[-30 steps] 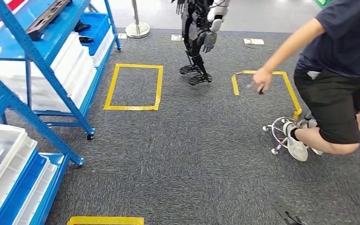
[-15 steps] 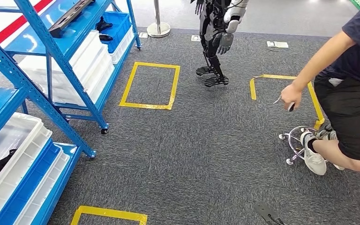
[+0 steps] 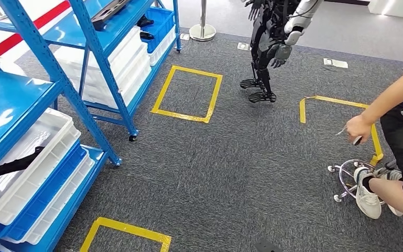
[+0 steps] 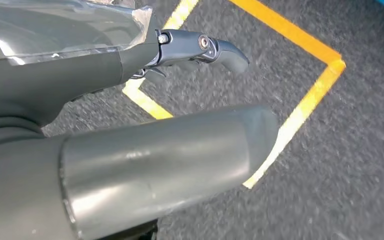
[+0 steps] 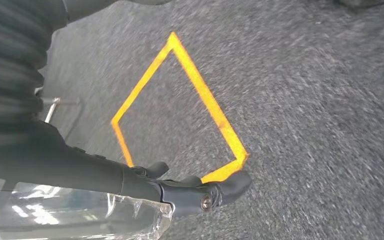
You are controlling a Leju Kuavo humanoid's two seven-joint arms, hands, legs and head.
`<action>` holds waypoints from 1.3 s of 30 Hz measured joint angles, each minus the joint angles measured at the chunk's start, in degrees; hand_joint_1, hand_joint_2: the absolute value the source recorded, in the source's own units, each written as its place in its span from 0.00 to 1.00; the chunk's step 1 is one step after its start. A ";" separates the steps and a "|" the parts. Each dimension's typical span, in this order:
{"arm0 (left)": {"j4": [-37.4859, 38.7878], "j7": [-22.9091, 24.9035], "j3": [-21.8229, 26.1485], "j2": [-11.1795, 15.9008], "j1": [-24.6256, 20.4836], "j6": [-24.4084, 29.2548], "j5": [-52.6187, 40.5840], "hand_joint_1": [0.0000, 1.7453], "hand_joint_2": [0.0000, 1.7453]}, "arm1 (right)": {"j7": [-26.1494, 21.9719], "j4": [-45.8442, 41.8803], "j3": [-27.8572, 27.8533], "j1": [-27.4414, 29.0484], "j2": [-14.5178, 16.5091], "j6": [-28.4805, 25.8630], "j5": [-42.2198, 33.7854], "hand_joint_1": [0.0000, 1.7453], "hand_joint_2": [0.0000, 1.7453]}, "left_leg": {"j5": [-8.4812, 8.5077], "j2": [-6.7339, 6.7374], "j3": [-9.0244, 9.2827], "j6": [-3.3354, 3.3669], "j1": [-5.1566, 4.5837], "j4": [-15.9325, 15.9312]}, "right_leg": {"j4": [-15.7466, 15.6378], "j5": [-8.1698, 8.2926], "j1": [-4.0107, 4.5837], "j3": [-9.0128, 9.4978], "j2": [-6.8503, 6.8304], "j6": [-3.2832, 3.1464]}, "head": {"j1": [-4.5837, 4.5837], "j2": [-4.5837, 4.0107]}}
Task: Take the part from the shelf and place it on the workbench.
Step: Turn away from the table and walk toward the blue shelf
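Head view: I see the blue shelf (image 3: 92, 63) to my left, a dark part (image 3: 13, 164) lying in its white bin (image 3: 36, 157), none picked yet. Left wrist: left hand (image 4: 180, 75) is open and empty, in clear wrapping (image 4: 55, 25). Right wrist: right hand (image 5: 180, 192) likewise open and empty, the plastic (image 5: 80, 215) being its own wrapping

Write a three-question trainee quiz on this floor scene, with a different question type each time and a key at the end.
1. True or false: the yellow tape rectangle beside the far shelf is closed on all four sides.
2. Multiple choice: what stands on the grey carpet just beyond that rectangle?
A. a forklift
B. another humanoid robot
C. a stack of pallets
3. Fill in: the shelf frames holding the white bins are painted ____.

Key: 1 true; 2 B; 3 blue.
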 joint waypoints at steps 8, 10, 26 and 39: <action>2.18 -0.08 -3.16 0.25 -1.67 1.08 -1.90 0.00 0.00 | -0.67 -0.01 0.38 2.68 1.58 -2.02 -3.28 0.00 1.00 | -0.53 -3.65 -0.35 -1.94 0.18 0.88 | -15.21 7.00 -0.74 6.68 1.78 1.12 | -0.07 -0.01; 3.09 -0.45 -4.01 0.49 -1.85 1.36 -2.32 0.00 0.00 | -1.01 -0.01 0.37 3.50 2.07 -2.57 -4.05 0.00 1.00 | -0.86 -3.37 -0.63 -2.40 0.37 1.25 | -15.28 7.20 -0.89 6.77 1.22 0.35 | -0.10 -0.02; 5.60 -0.81 -6.45 1.39 -3.01 2.51 -2.53 0.00 0.00 | -1.34 0.01 0.37 5.65 2.63 -3.13 -4.70 0.00 1.00 | -0.54 2.13 -0.07 -1.03 -0.26 0.33 | -14.44 5.83 -0.02 7.03 -3.30 0.37 | -0.28 -0.01; 5.04 0.72 -6.68 1.57 -2.31 3.65 -1.93 0.00 0.00 | -1.02 0.16 0.37 6.05 1.43 -4.16 -5.56 0.00 1.00 | -0.41 -3.84 -0.27 -2.17 0.18 0.68 | -15.40 6.92 -0.75 7.17 1.90 0.92 | -0.24 0.00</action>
